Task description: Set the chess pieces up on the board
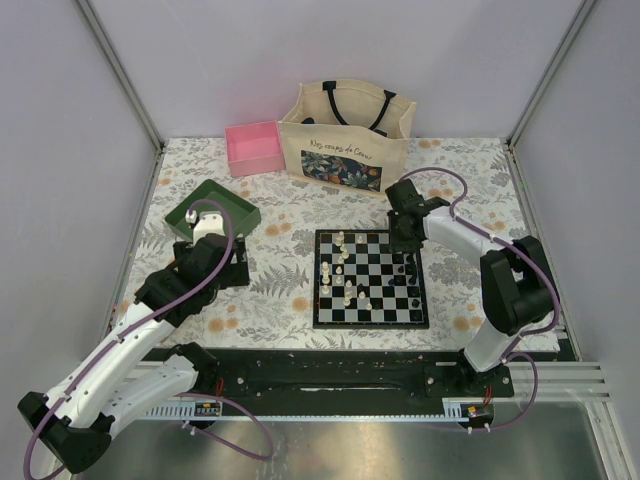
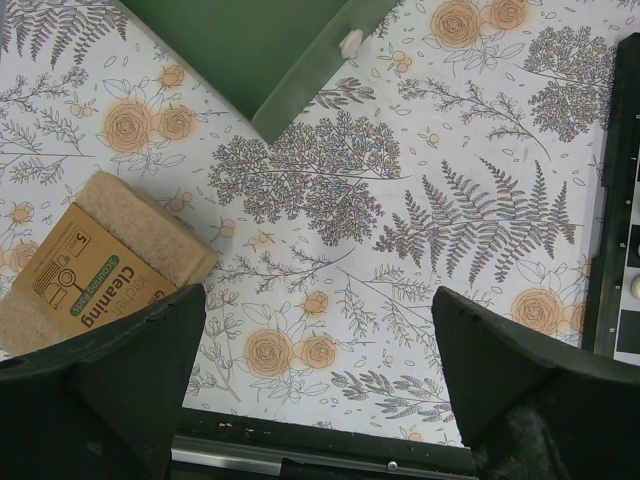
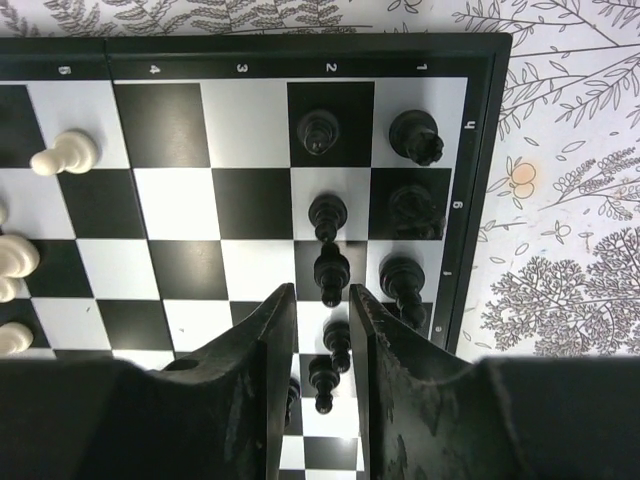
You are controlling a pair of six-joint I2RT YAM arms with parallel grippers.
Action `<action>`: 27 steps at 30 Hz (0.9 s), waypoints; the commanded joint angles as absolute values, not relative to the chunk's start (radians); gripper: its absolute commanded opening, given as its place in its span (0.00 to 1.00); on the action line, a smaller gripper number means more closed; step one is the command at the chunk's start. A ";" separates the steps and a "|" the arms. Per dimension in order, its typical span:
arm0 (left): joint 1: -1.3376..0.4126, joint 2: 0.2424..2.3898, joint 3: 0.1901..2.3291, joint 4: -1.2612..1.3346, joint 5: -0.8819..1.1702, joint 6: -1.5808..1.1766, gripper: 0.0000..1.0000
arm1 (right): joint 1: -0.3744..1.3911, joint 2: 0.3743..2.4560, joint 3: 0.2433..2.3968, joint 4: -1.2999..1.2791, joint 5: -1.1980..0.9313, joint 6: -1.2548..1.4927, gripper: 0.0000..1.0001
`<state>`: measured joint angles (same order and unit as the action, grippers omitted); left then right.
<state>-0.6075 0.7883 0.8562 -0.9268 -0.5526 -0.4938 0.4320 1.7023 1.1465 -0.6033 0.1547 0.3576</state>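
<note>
At the board's [image 1: 370, 322] far right corner, the right gripper [image 1: 405, 240] hangs over the black pieces' ranks. In the right wrist view its fingers [image 3: 322, 292] stand only a narrow gap apart, pointing along the second file in from the board's [image 3: 250, 120] right edge. One black pawn [image 3: 338, 345] stands in that gap, with a second black piece [image 3: 322, 385] behind it. Another pawn [image 3: 330, 275] stands just ahead of the fingertips. Whether the fingers pinch the pawn between them or merely flank it cannot be told. More black pieces occupy the two files nearest the board's right edge. White pieces [image 3: 63, 153] stand toward its left side, well apart from this gripper.

Left of the board, the left gripper [image 1: 208, 228] is spread wide and holds nothing. It hangs over floral cloth [image 2: 330, 190], beside a green tray [image 2: 300, 100] and a scouring-pad pack [image 2: 90, 270].
</note>
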 commanded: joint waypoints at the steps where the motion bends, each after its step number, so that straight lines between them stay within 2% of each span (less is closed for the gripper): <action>1: -0.601 0.781 0.882 -0.900 -0.543 -0.483 0.99 | 0.440 1.609 1.172 -0.624 0.129 0.347 0.37; 13: -0.601 0.781 0.882 -0.899 -0.537 -0.482 0.99 | 0.440 1.545 1.055 -0.632 0.106 0.370 0.36; 27: -0.600 0.781 0.884 -0.899 -0.538 -0.483 0.99 | 0.463 1.580 1.046 -0.627 0.126 0.376 0.35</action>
<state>-0.6071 0.7872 0.8562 -0.9268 -0.5518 -0.4938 0.4530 1.5749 1.0367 -0.6315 0.1120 0.3637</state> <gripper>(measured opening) 0.988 0.355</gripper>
